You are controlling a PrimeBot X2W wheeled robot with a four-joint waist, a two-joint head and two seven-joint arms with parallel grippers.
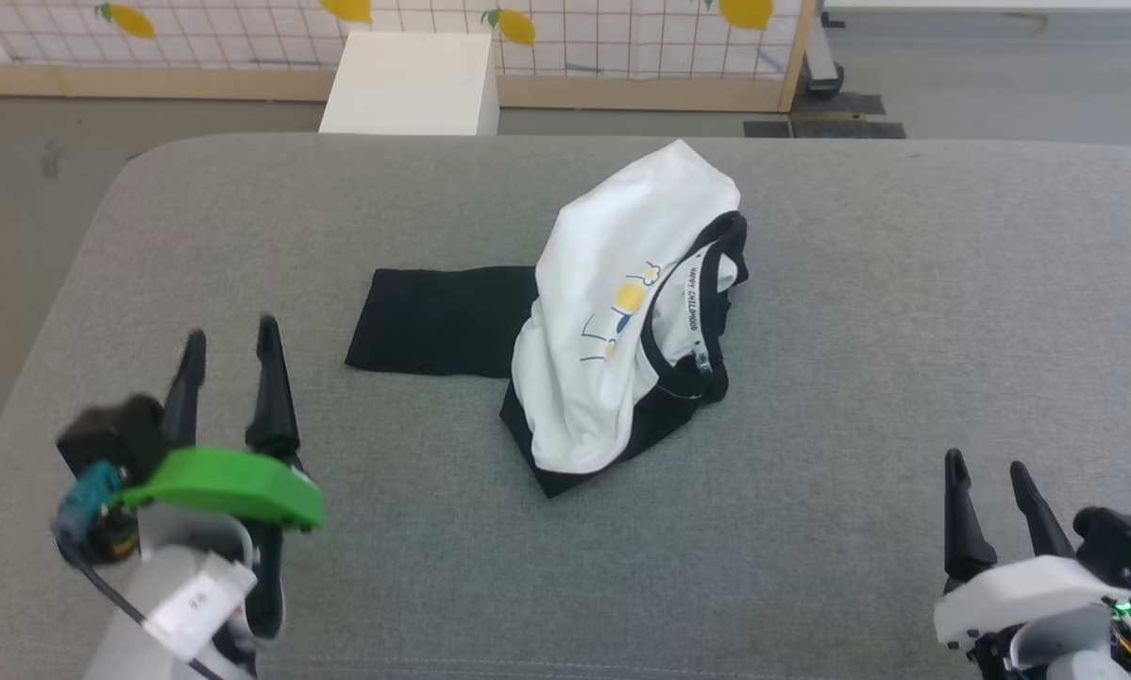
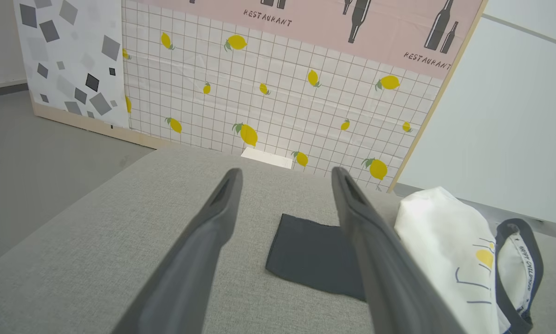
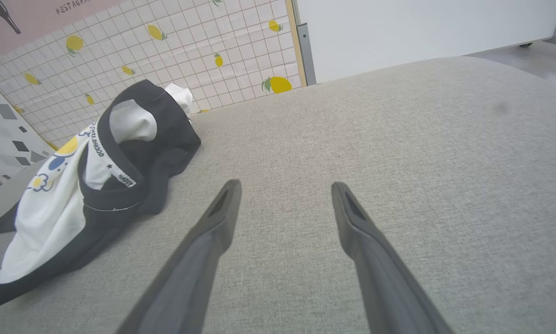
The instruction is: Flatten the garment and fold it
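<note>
At the centre of the head view, the garment lies bunched in a heap on the grey cushion, its long axis running from upper right to lower left of the frame, one black sleeve spread flat toward the left. The left gripper, at the lower left, has its fingers apart and empty; that sleeve lies just up and right of its tips, so I judge this arm the nearer. The right gripper, at the lower right, is likewise parted and empty, well apart from the collar side. Nothing stands between either gripper and the cloth; a white box sits beyond the cushion's far edge.
</note>
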